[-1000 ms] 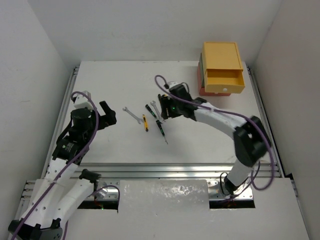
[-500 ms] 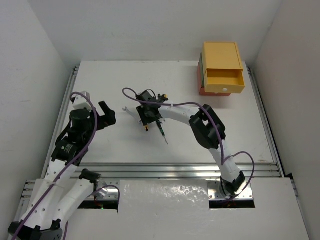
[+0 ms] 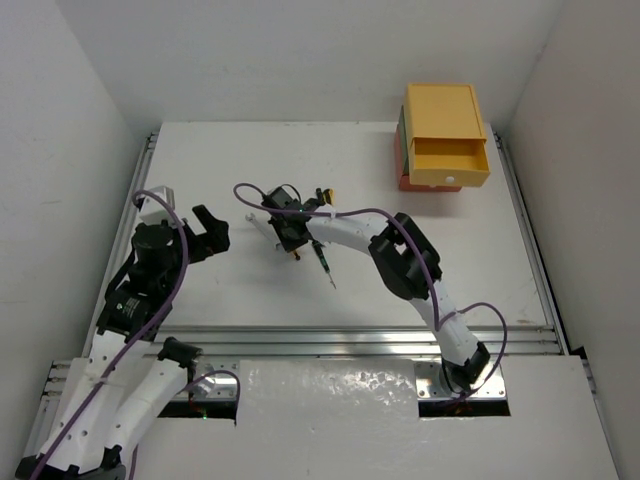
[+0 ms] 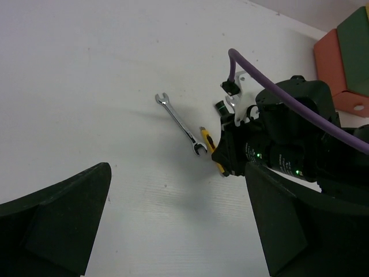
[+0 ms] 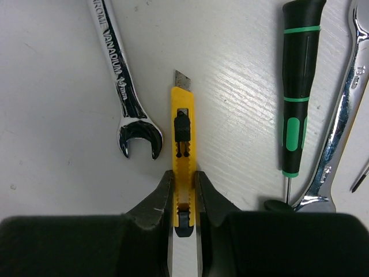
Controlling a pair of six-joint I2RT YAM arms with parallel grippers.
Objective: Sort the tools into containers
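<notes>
Right hand [image 5: 184, 187] is shown pinching the yellow knife [image 5: 183, 115] at bottom centre of the wrist view, the tool lying flat on the bench [image 5: 57, 173] between a silver wrench [image 5: 124, 86] and a green-marked screwdriver [image 5: 297, 86]. Left hand [image 3: 210, 230] is held spread and empty at the left of the overhead view. Sorting is judged barely begun: the yellow drawer [image 3: 450, 158] is pulled open at upper right, no tool is seen inside, and every visible tool is yet to be lifted.
</notes>
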